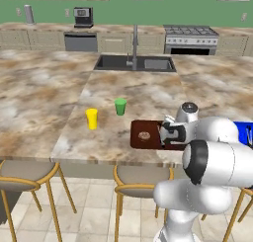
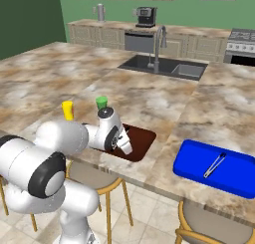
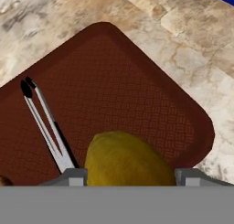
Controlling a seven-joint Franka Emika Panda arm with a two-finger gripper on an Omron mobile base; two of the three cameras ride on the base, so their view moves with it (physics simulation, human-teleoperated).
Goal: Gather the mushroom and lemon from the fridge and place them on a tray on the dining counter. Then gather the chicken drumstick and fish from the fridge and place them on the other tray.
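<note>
The gripper (image 3: 130,175) hangs over the brown tray (image 3: 137,86) on the dining counter (image 1: 59,98), and the lemon (image 3: 128,161) sits between its fingers (image 3: 73,176). In the hand view the yellow fruit bulges at about 6 o'clock, with a grey finger tip on each side of it, so the jaws look clamped on the lemon, though the contact itself is cut off by the frame edge. A pair of metal tongs (image 3: 45,125) lies on the tray at roughly 9 o'clock from the lemon, its dark tips pointing toward 11 o'clock.

In the left base view the brown tray (image 1: 146,135) carries a small round pale item, likely the mushroom (image 1: 144,136), toward its left end, and the gripper (image 1: 167,133) is at 3 o'clock from it. A yellow cup (image 1: 92,118) and a green cup (image 1: 120,106) stand on the counter at about 10 o'clock from the tray, apart from each other.

In the right base view the blue tray (image 2: 219,168) rests at 3 o'clock from the brown tray (image 2: 142,138), well apart, with a second pair of tongs (image 2: 215,165) lying on it. The sink (image 1: 136,63) is set into the counter farther back, at 12 o'clock.
</note>
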